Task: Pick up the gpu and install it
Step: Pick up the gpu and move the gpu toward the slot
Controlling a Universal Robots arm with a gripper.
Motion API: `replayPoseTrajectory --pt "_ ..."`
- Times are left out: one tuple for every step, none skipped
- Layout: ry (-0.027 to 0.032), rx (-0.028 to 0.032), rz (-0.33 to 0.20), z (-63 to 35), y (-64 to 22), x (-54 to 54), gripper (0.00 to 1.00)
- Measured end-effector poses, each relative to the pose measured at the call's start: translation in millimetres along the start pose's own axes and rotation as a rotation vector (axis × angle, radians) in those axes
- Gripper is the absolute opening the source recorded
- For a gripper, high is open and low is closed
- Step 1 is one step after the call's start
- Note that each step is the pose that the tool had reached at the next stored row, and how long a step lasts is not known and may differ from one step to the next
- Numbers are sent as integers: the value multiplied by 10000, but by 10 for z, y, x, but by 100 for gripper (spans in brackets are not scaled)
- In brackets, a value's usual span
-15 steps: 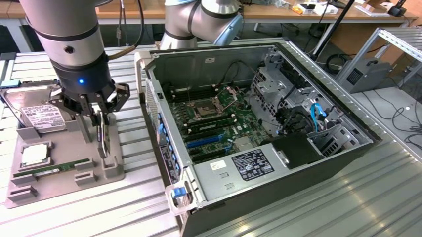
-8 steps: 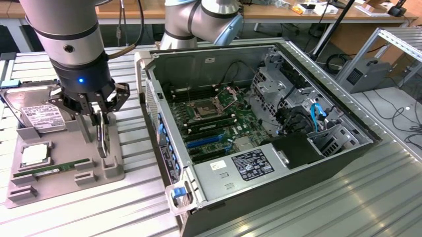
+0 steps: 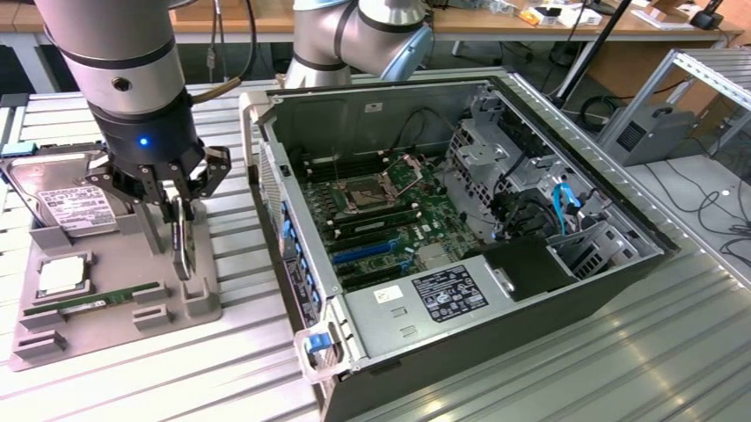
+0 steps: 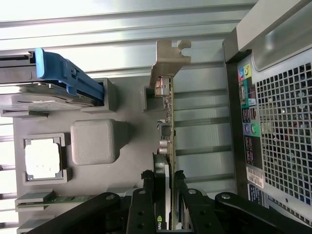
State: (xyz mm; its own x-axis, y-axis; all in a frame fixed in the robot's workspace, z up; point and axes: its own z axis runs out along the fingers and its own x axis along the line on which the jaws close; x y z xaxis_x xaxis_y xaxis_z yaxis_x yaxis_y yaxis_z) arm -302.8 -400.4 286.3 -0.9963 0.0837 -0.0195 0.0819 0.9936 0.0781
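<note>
Jaws pinch gpu (image 4: 166,141); wrist view reveals bracket (image 4: 165,61).

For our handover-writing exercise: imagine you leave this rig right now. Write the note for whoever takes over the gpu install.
Claw: closed on the gpu, one finger on each flat side.
Gpu: stands on edge, lifted clear of its holder, above the grey parts tray. The tray is beside the open computer case, on the exterior view's left.
Done: the card is grasped.
Left: the card is not yet installed in the case.
</note>
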Motion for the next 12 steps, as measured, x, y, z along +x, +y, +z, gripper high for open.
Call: replayPoseTrajectory --pt "0 0 0 -2 0 0 27" --pt "0 -3 0 -5 1 0 27" --pt "0 -5 0 -6 1 0 27" --pt "1 -6 0 -7 1 0 27" --pt "0 -8 1 -8 1 0 27" --pt "1 -10 1 -12 1 0 27" --pt "0 -13 0 -14 1 0 27" --pt "0 -15 1 -16 1 0 27" --pt "1 -16 1 -18 1 0 27" --pt "0 -17 1 -19 2 0 27" --pt "1 -17 1 -20 2 -1 27" --pt "2 -15 1 -23 2 -1 27"
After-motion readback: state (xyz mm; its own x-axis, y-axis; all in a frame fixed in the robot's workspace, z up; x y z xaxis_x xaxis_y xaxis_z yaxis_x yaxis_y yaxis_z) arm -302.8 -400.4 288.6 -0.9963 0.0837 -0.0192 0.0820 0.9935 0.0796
